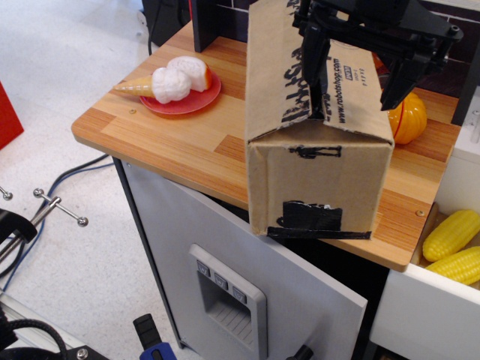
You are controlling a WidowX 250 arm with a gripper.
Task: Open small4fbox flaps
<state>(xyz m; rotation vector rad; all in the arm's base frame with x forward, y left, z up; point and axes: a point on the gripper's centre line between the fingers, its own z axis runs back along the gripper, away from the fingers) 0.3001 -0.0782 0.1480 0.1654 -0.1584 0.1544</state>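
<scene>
Two flaps [315, 71] meet closed along the top seam of the small4fbox [319, 142], mid-worktop [172, 142]. Hand [360, 86] at 12 o'clock, fingers spread, one tip at the seam. Approach step; next likely needs a tip prying under a flap edge.

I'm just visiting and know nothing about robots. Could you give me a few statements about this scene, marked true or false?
1. The cardboard box stands on the wooden counter. True.
2. The box's flaps are folded wide open. False: they lie closed.
3. The gripper is above the box top. True.
4. The red plate is bare. False: it holds a toy ice cream cone.
5. Yellow corn lies at right. True.
</scene>
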